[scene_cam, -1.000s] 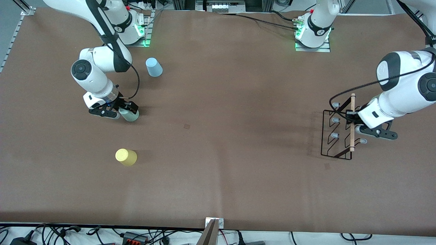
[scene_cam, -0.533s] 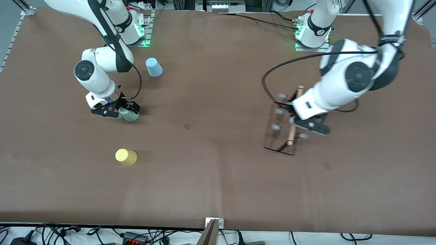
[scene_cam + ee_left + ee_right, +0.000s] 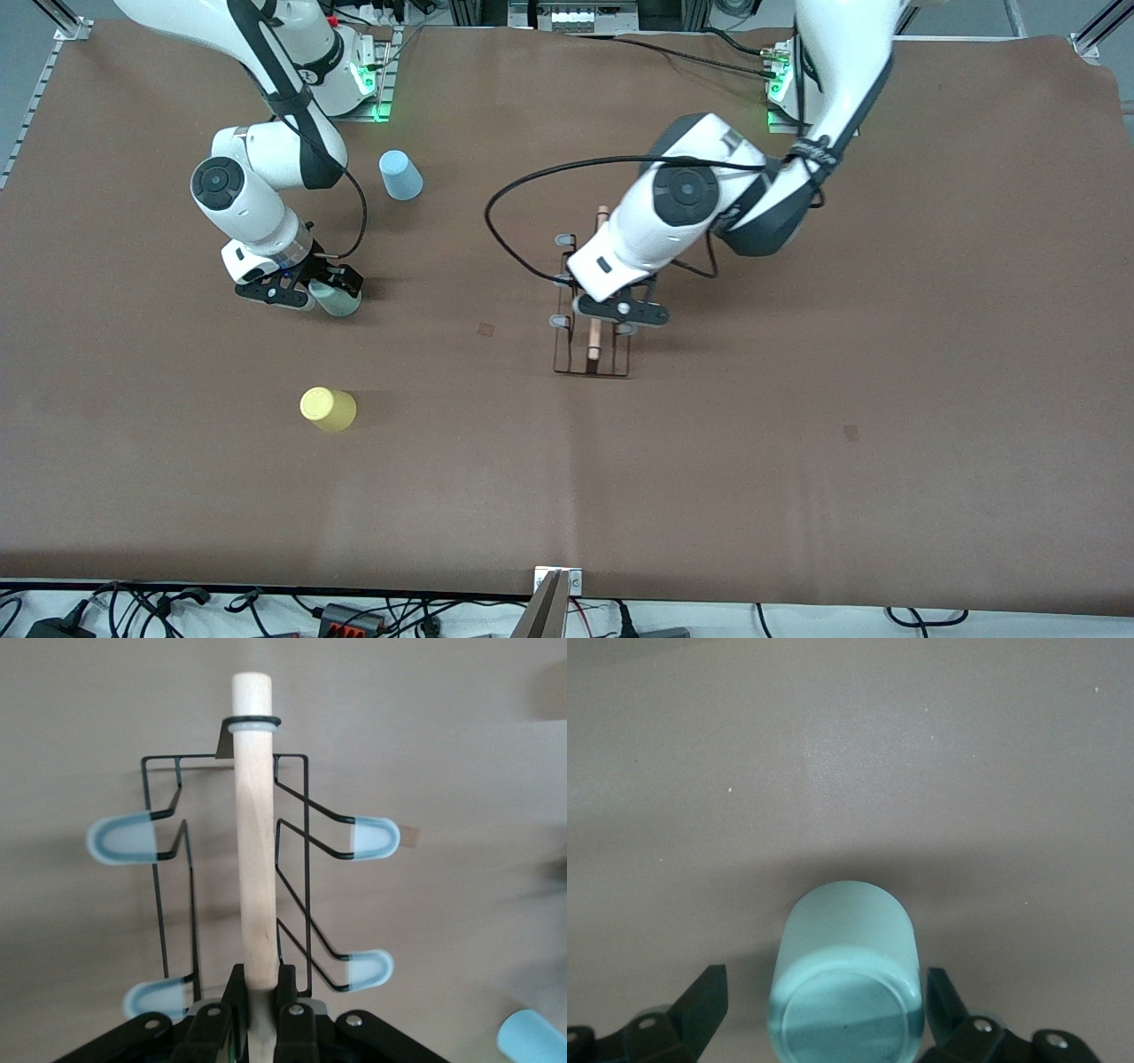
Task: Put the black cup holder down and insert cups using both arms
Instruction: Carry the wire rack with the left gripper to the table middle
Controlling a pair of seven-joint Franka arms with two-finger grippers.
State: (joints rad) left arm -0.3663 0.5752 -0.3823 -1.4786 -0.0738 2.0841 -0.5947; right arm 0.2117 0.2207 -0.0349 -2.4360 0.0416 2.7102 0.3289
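Observation:
My left gripper (image 3: 611,310) is shut on the wooden rod handle (image 3: 255,842) of the black cup holder (image 3: 594,347) over the middle of the table. The wire rack and its pale blue peg tips (image 3: 131,838) show below the rod in the left wrist view. I cannot tell whether its base touches the table. My right gripper (image 3: 310,288) is open and low around the sage green cup (image 3: 337,299), which stands upside down with a finger on each side (image 3: 704,1001). The yellow cup (image 3: 328,409) lies nearer the front camera. The light blue cup (image 3: 400,175) stands near the right arm's base.
The brown table cover (image 3: 797,443) spreads to all edges. Cables and power strips (image 3: 354,616) lie along the edge nearest the front camera. The arms' green-lit bases (image 3: 368,84) stand at the table's top edge.
My left arm has carried the cup holder from its own end of the table to the middle, turning it. My right gripper has stayed at the green cup.

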